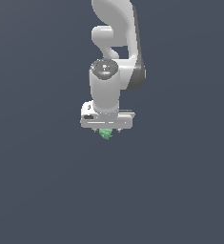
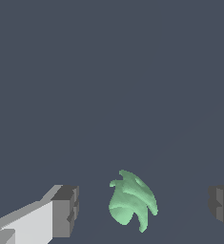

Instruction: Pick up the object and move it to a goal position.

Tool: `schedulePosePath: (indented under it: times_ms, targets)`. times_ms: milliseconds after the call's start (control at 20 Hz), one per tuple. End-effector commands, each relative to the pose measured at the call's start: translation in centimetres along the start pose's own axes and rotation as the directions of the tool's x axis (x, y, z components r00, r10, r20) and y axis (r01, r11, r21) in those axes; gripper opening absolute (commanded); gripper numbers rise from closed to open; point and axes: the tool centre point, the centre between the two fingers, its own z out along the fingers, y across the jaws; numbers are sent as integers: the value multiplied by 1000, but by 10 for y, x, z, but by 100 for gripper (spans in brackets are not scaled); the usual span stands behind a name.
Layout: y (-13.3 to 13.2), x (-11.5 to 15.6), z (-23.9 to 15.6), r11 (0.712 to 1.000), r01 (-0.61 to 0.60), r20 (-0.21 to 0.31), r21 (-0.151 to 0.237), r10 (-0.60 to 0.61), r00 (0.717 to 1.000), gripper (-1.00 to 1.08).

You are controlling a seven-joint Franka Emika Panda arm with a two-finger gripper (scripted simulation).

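Pre-grasp: gripper [image 2: 142, 209] over the block [image 2: 131, 204], low centre of wrist frame. Fingers [image 2: 66, 209] spread wide either side, not touching it. Closing, lift and carry to goal all remain.

a bare simulated scene: flat, featureless slate-grey ground [image 1: 37, 190], no furnishings

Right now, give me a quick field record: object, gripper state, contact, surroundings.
object: light-green lumpy block, seen under the hand in the exterior view
gripper: open, fingers spread wide
contact: none; gaps show between the block and both fingers
position: block lies between the fingers
surroundings: plain dark grey floor, no goal marker visible
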Motion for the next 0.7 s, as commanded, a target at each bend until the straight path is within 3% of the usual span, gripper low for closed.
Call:
schedulePosePath:
  times_ms: [0,400,650]
  targets:
    - [0,0,0,1000,0,0,0,0,1000,100]
    - [33,2,-4,998,-59,-13,8,59,998,100]
    - [33,2,-4,998,-61,-13,8,61,998,100]
